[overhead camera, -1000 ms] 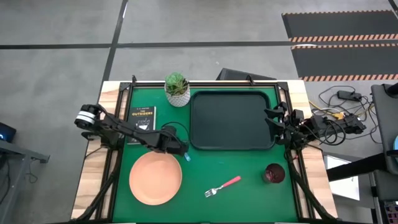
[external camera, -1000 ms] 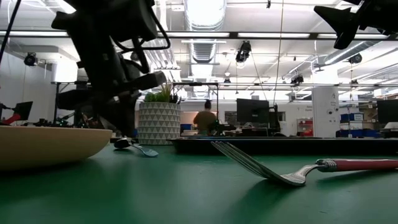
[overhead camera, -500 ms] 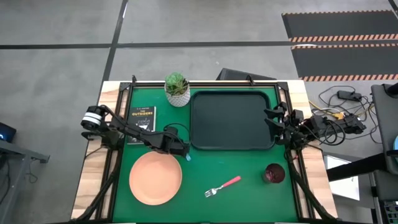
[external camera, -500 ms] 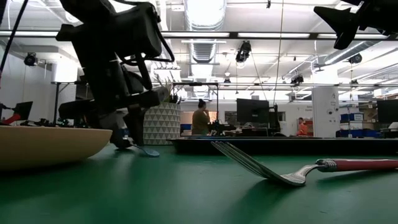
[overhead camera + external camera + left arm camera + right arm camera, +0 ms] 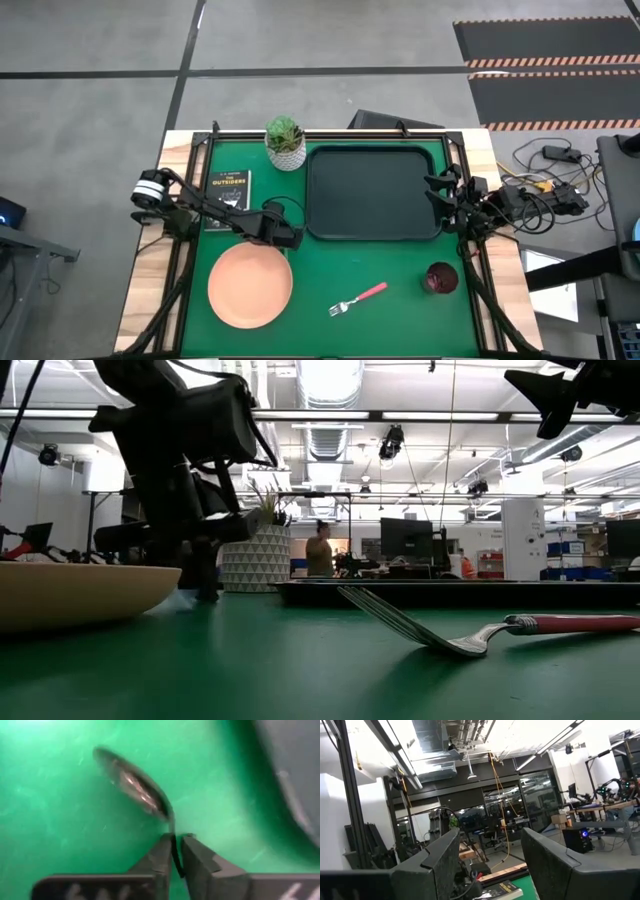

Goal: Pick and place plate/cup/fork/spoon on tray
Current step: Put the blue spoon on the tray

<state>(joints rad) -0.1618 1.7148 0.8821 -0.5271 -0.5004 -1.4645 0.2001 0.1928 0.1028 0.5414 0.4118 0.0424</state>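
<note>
potted plant (image 5: pixel 285 142): white pot, table's far edge, left of centre | black book (image 5: pixel 228 186): flat, far-left area, near the plant

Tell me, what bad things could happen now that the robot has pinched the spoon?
1. The left gripper pinches only the thin neck of the spoon, so it might swing or slip out on the way to the tray.
2. The plate sits right beside that gripper, so a low move could bump it.
3. The tray's raised rim lies in the way; carried too low, the spoon could hit it.
</note>
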